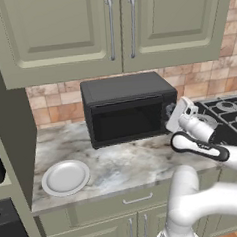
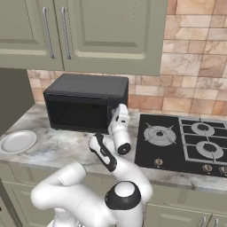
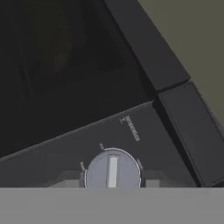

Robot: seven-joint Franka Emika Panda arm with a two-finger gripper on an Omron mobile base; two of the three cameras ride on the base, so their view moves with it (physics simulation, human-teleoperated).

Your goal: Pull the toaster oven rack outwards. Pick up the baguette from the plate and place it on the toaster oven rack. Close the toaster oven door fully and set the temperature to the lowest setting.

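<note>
— Charcoal box, far on the marble table [image 1: 118,163]: is that the toaster oven [image 1: 127,107]?

— Yes. Its top is matte, and the toaster oven door [image 1: 124,121] with the dark glass stands shut against the front. I cannot see the rack or the bread behind that glass.

— Where are your jaws?

— My gripper [image 1: 169,118] is pressed up at the oven's right end, on the narrow control strip. In the hand view a round silvery knob [image 3: 113,172] with a pale pointer bar sits right between my finger tips [image 3: 65,179]. They stand narrow, one on each side of the knob; whether they truly pinch it I cannot tell.

— And the plate [image 1: 65,177]?

— White, bare, near the table's front edge, well left of the oven. On the right lies a black gas hob [image 2: 184,142], and olive cupboards [image 1: 109,26] hang above.
</note>
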